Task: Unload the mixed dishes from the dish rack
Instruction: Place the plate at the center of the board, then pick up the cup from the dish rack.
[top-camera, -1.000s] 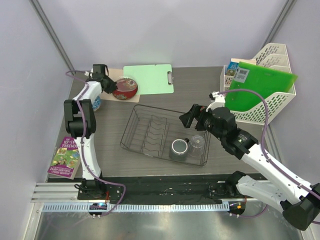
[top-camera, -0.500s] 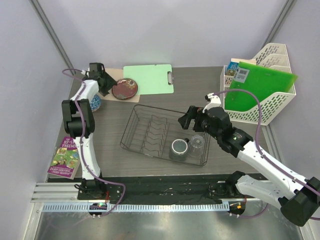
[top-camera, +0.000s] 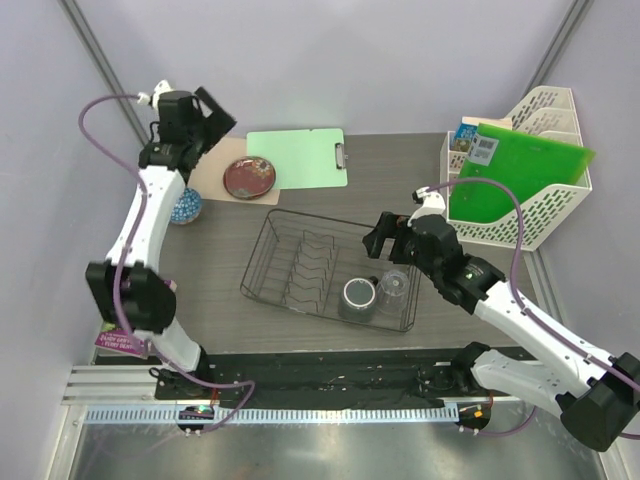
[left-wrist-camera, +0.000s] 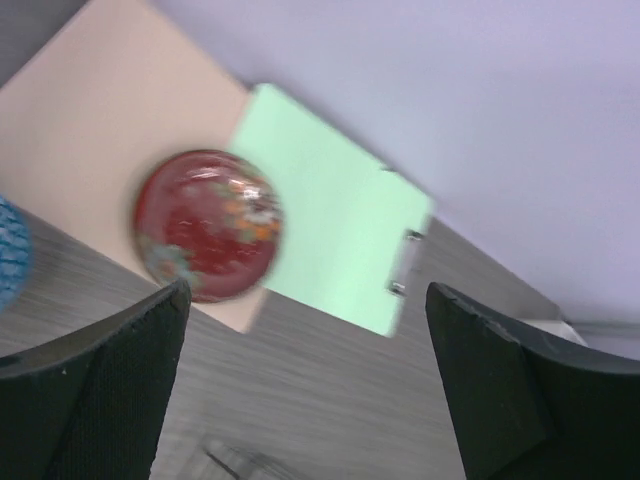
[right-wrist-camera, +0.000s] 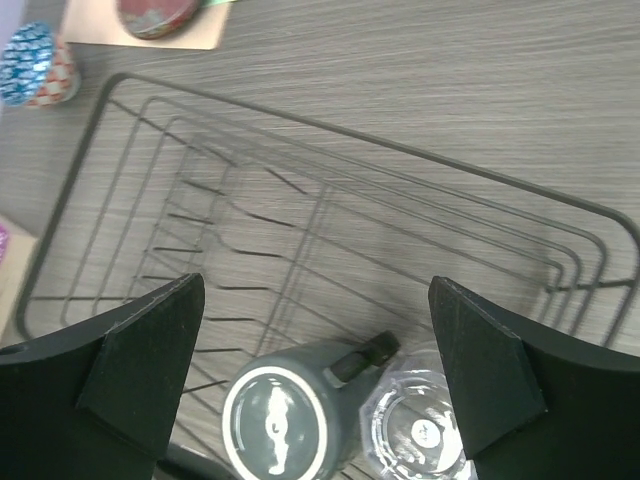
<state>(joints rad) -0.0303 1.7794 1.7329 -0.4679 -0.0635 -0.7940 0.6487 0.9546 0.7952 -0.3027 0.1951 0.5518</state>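
Grey woodgrain table (top-camera: 400, 180) | lilac walls (top-camera: 350, 60) | left end effector (left-wrist-camera: 308, 292) apart | right end effector (right-wrist-camera: 315, 288) apart

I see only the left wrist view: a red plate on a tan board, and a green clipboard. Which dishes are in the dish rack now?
Observer: Two. A grey mug and a clear glass cup stand side by side at the near right end of the dish rack.
Operator: Where is the right tool?
Observer: The right tool hangs open above the right part of the rack and holds nothing.
Operator: Something blue shows at my left edge. What is it?
Observer: A small blue patterned bowl. It stands left of the tan board, outside the rack.
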